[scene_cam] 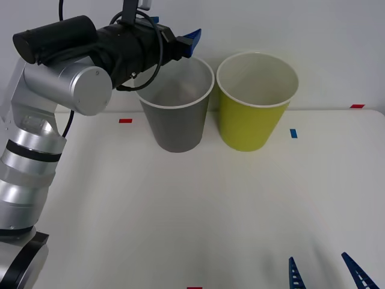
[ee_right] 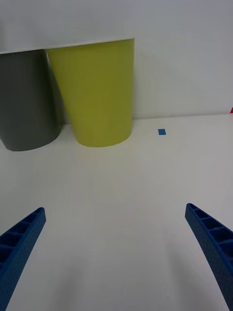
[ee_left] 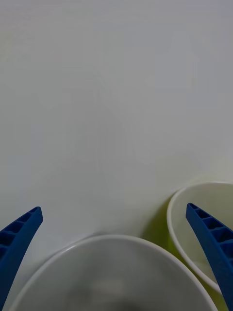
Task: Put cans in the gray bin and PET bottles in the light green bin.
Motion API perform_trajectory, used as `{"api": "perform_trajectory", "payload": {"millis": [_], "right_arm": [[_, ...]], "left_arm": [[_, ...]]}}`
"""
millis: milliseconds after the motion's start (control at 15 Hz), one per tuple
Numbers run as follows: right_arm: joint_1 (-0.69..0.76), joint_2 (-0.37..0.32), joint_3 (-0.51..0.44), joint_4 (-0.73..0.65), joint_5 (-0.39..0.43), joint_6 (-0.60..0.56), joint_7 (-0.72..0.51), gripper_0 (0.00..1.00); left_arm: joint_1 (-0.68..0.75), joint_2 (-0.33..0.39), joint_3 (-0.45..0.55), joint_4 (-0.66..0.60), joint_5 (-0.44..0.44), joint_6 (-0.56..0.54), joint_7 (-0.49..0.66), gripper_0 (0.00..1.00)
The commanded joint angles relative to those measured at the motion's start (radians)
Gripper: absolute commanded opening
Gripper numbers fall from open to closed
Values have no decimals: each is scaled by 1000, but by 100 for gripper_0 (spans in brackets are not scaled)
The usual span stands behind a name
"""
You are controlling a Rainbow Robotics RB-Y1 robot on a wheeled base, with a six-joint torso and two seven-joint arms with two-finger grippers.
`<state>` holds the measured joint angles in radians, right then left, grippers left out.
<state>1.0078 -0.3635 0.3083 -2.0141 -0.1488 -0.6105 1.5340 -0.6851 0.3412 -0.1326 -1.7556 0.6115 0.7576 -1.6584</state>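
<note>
Front view, white table (scene_cam: 180, 223), pale wall (scene_cam: 325, 36), tape marks (scene_cam: 125, 120)

A plain white wall (scene_cam: 313, 36) is standing behind a white worktop (scene_cam: 180, 217), which is carrying small tape marks: red ones (scene_cam: 125, 120) near the back and at the front edge, and a blue one (scene_cam: 293, 133) toward the right. Soft, even light is casting faint shadows.

The gray bin (scene_cam: 175, 108) stands left of — touching — the light green bin (scene_cam: 255, 102).
</note>
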Motion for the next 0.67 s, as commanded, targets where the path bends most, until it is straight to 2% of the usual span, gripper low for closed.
{"api": "perform_trajectory", "payload": {"millis": [67, 200, 267, 667], "right_arm": [[0, 0, 0, 0, 0, 0, 0, 100], [0, 0, 0, 0, 0, 0, 0, 100], [0, 0, 0, 0, 0, 0, 0, 100], [0, 0, 0, 0, 0, 0, 0, 100]], "left_arm": [[4, 5, 96, -163, 4, 270, 6, 100], [38, 4, 166, -298, 1, 425, 3, 100], [75, -1, 191, -364, -6, 457, 3, 100], [351, -7, 268, -651, -16, 456, 8, 100]]}}
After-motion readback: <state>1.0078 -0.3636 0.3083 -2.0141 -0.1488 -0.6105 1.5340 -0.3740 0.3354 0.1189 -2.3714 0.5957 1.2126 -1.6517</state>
